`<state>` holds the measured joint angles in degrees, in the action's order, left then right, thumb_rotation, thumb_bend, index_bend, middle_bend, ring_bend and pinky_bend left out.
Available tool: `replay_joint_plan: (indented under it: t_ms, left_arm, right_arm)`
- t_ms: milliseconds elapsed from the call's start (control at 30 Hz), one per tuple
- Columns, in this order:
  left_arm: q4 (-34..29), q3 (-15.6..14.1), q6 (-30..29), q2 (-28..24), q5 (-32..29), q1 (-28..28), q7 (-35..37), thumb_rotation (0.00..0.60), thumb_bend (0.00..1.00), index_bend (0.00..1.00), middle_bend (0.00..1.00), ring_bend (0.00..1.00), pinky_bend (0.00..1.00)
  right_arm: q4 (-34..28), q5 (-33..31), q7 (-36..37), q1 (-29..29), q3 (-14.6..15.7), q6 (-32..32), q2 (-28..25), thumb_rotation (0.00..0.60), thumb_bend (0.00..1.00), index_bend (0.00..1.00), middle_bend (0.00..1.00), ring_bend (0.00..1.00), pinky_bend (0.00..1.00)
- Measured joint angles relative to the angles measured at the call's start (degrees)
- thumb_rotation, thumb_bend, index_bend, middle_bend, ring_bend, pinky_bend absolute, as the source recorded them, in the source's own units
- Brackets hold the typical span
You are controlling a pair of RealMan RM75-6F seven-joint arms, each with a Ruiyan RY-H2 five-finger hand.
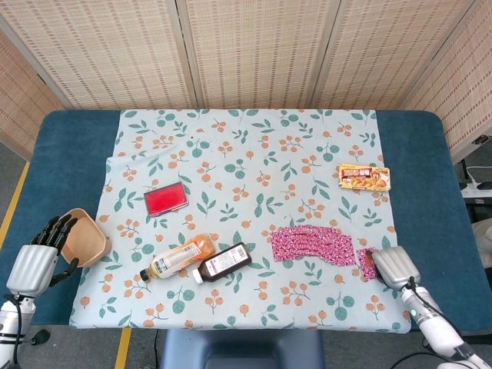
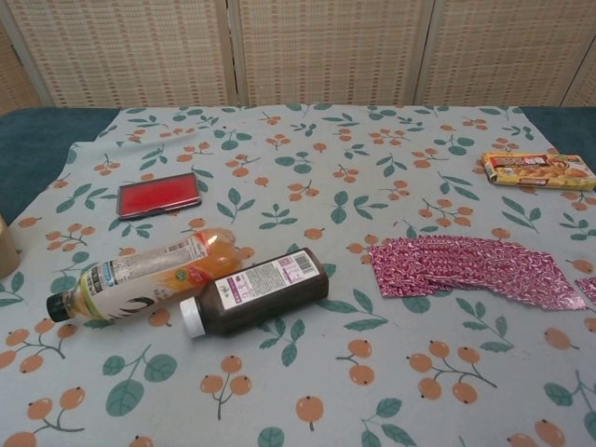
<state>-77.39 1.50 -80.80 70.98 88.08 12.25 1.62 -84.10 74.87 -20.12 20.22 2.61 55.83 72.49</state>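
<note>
The right hand [image 1: 390,267] is seen in the head view at the near right edge of the floral tablecloth [image 1: 246,146], its silver back turned up so that the fingers are hidden; whether they are spread or curled cannot be told. A small separate piece of pink patterned playing card [image 1: 367,263] lies directly at its inner side, touching or nearly touching it, and whether that piece is pinched cannot be told. The long fanned-out row of pink patterned playing cards [image 1: 312,244] lies just to the left of that piece, its long axis running left to right across the cloth. The right hand is by far the nearer. The left hand [image 1: 40,252] rests well apart at the far left, dark fingers against the rim of a tan plastic bowl [image 1: 86,238]
</note>
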Motion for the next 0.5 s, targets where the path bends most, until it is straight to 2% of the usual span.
replay_joint_plan:
  t_ms: [500]
  left_arm:
    - [0.01,0.00,0.26,-0.01,-0.12,0.05,-0.10,0.600,0.37,0.05,0.06,0.06,0.32]
  right_arm:
    - [-3.30,-5.27,-6.87,-0.02,0.46,-0.59,-1.96,0.600,1.00,0.57,0.80,0.74,0.87]
